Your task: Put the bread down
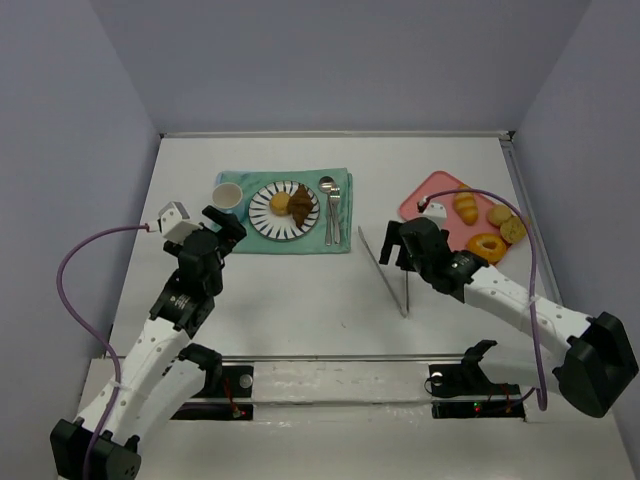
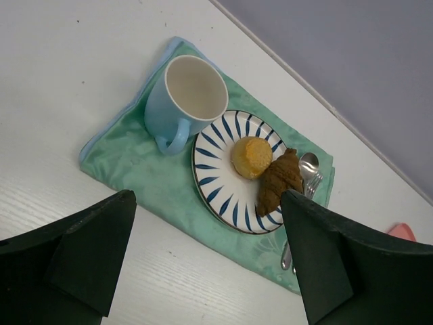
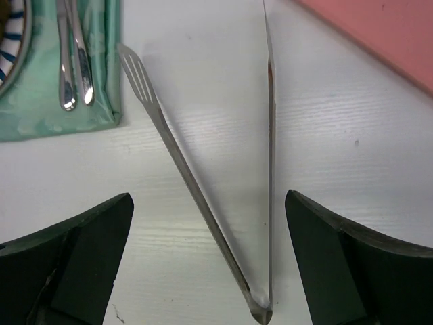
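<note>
The tongs (image 3: 203, 203) were made of polished metal, smooth and mirror-bright. The same shiny metal was seen in the spoon (image 3: 65, 68) and fork (image 3: 84, 68). The placemat (image 2: 135, 156) was woven green cloth with a faint satin sheen. The plate (image 2: 210, 166) and cup (image 2: 162, 108) were finished in glossy glazed ceramic. The table (image 3: 352, 169) was surfaced in matt white with fine grain lines. The tray (image 3: 379, 27) appeared to be matt pink plastic. The croissant (image 2: 279, 181) was crusted brown and slightly glossy, the bun (image 2: 252, 157) matt and rough.

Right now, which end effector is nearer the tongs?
Right. The right end effector is over the tongs, at their open end; the left end effector is off to their left, by the placemat.
</note>
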Available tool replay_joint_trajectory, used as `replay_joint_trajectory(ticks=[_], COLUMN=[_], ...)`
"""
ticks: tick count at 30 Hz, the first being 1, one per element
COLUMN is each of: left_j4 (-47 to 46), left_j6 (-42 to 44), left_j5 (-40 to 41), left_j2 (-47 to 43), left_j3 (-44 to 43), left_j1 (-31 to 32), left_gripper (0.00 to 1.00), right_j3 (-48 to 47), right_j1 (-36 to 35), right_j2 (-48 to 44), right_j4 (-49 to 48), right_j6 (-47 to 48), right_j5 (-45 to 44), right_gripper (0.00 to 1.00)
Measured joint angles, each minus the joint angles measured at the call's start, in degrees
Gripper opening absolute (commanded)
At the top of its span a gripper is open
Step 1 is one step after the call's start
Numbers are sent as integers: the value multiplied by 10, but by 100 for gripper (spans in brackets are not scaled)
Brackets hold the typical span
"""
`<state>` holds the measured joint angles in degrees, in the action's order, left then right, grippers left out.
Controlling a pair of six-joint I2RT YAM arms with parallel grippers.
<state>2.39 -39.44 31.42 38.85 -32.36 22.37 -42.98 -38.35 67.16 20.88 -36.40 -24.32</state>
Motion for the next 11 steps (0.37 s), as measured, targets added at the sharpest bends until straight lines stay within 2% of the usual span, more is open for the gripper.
replay_joint_trajectory(ticks=[7, 11], left_j4=[-9, -13], left_j6=[12, 21], left_j5=[-28, -52], left_j2=[42, 79], left_j3=[0, -7], left_j1=[0, 0], left_gripper=[99, 99], right_j3=[-12, -12], right_j1=[0, 0], right_j2=[-71, -75], right_j4=[-9, -29], right_j6=[-36, -50], right_j5=[-101, -145], right_gripper=[100, 100])
